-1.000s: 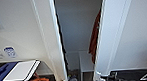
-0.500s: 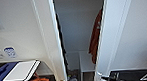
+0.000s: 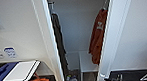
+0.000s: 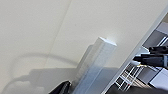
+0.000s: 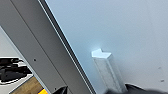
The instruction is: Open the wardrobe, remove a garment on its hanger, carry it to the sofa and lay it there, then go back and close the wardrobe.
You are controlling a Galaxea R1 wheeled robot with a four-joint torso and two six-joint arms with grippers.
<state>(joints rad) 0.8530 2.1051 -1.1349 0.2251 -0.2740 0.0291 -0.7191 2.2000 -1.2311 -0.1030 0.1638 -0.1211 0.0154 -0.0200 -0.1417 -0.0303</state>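
Beside the garment [image 3: 98, 38], a dark hanging garment [image 3: 59, 42] between open doors [image 3: 48, 42].

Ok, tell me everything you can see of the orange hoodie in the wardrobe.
The hoodie is orange, soft cloth by its look, with a small white print on the chest. It hangs full length at the right side of the open wardrobe, beside the right door's edge, on a thin white hanger whose hook goes up to the rail. Its hem ends above a white shelf. Nothing grips it.

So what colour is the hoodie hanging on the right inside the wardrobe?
Orange, with a small white chest print; the hoodie shows best in the head view.
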